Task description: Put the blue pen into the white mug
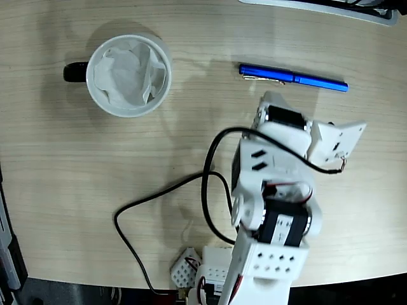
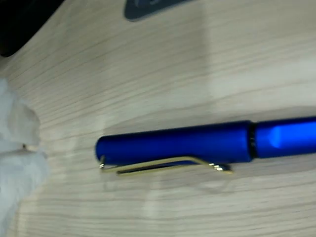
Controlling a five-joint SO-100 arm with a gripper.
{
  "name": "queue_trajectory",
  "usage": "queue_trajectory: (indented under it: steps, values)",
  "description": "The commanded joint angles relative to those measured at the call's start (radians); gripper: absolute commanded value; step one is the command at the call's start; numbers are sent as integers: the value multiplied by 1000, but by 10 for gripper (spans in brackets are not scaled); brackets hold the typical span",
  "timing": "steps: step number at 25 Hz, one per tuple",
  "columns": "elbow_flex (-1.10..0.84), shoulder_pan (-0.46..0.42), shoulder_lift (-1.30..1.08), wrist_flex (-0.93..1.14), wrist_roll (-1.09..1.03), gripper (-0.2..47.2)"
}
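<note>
One blue pen (image 1: 293, 78) is lying flat on the table (image 1: 76, 178), well right of the one white mug (image 1: 129, 75) in the fixed view, untouched. The wrist view is showing its clip (image 2: 165, 165) close up but no mug, and the gripper (image 1: 280, 105) is hovering just below the pen; its jaws are shut.

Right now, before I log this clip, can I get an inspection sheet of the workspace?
Surface: light wood-grain table, bare around the job's things.
Job's things: slim glossy blue pen with a metal clip lies flat beyond the arm, cap end toward the mug; round white mug with a black handle stands upright, apart from the pen, white crumpled lining inside.
Clutter: nothing seen.
Grippers: white gripper sits near the pen, not on it; it is shut.
Cables: black cable loops across the table beside the arm.
Surroundings: dark objects at the table's far edge, unclear.
</note>
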Motion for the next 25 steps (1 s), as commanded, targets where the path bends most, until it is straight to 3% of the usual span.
queue_trajectory:
  steps: [1,6,14,25]
  values:
    - [-80,20,-31,11,26,1]
    - [-147,28,-123,52,31,3]
    - [-164,29,-181,84,32,85]
    - [-233,11,-281,101,32,137]
